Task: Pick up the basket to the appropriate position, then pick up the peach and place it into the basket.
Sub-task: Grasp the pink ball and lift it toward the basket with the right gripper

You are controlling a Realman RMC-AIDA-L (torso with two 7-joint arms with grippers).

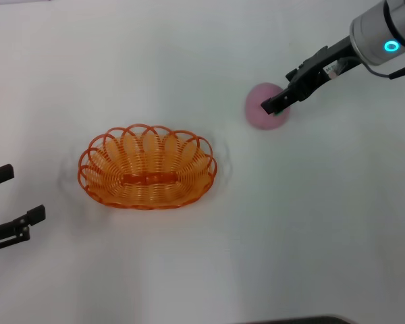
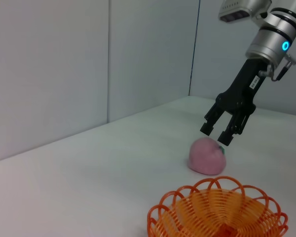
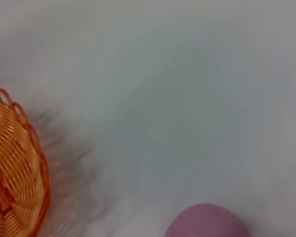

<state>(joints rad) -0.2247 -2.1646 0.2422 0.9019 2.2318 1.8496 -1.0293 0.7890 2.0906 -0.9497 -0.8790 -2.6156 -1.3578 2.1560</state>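
The white bench (image 1: 189,270) carries the oval orange basket (image 1: 148,167) left of the middle in the head view, resting flat and holding nothing. Well apart from it, farther back and to the right, sits the pale-pink peach (image 1: 264,108). The right pincer (image 2: 221,132) hangs just above the peach with its two fingers spread apart, tips close over the fruit's top but not clamped on it. The left pincer (image 1: 12,197) sits low at the bench's left edge, fingers apart, gripping nothing
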